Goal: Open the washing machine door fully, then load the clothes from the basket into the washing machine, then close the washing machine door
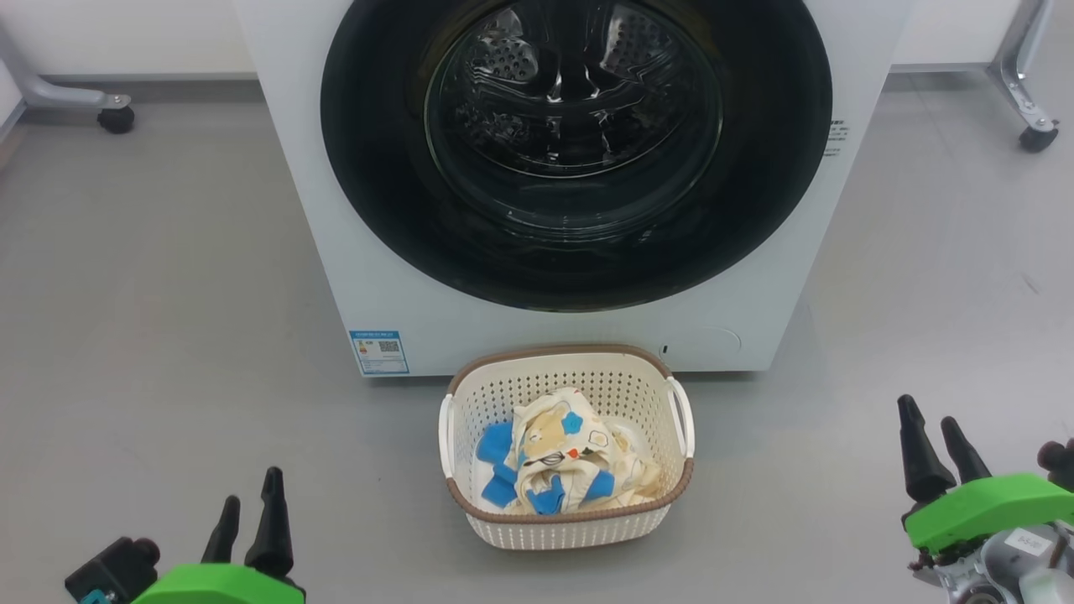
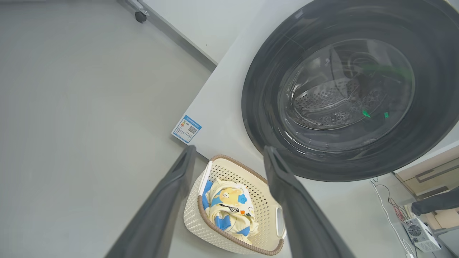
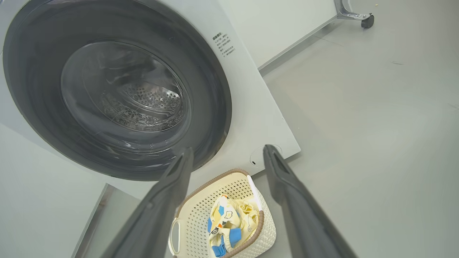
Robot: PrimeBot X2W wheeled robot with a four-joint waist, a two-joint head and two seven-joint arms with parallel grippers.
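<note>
Grey floor [image 1: 126, 294] carries the washing machine [image 1: 336, 252], door [image 1: 377, 168] shut, its blue label [image 1: 379, 351] (QR code, print unreadable) near the basket [image 1: 570, 524] holding the clothes [image 1: 562, 457]; left gripper [image 1: 250, 486] and right gripper [image 1: 927, 411] spread wide, empty.

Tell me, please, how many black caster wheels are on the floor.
2: the left caster wheel stands left of the washing machine, the right caster wheel to its right. Others may be hidden behind it.

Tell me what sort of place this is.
Probably a test lab, not a home laundry room: the washing machine stands on a bare grey floor, castor-wheeled metal frames flank it, and loose cables with a small fan box lie nearby.
</note>
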